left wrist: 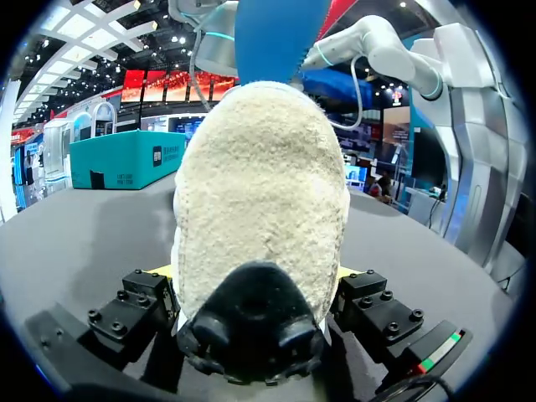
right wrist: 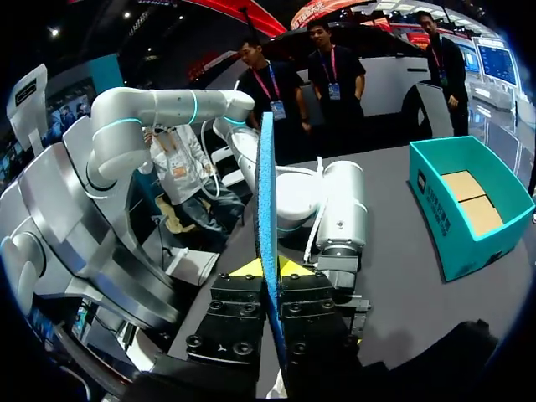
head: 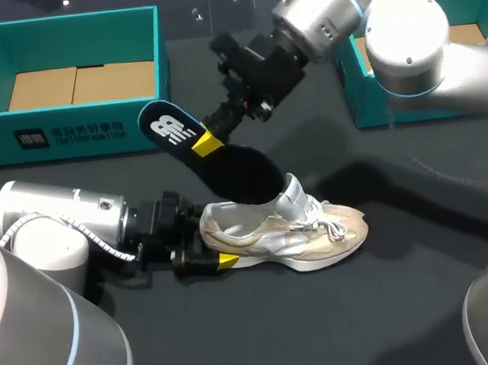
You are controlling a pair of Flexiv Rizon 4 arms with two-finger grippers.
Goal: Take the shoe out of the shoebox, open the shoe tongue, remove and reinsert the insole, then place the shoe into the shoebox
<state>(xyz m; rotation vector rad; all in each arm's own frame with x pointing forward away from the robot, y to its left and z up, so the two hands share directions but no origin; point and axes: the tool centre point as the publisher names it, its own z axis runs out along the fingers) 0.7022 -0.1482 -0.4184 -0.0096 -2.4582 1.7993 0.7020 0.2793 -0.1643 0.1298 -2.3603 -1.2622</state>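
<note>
Our left end effector (head: 212,247) is clamped on the heel of the shoe (head: 295,229). The shoe rests on its sole on the surface (head: 325,329), toe pointing away from that end effector. Our right end effector (head: 207,142) pinches the insole (head: 169,129) between narrow fingers. The insole slants down, its lower end at the shoe's opening. The teal shoebox (head: 77,129) stands well apart, behind them.

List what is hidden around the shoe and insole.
- Shoe collar: head view, partly behind the insole.
- Shoe toe: left wrist view, behind its own heel.
- Left hand tips: left wrist view, partly covered by heel.
- Right shoebox: head view, mostly covered by right arm.
</note>
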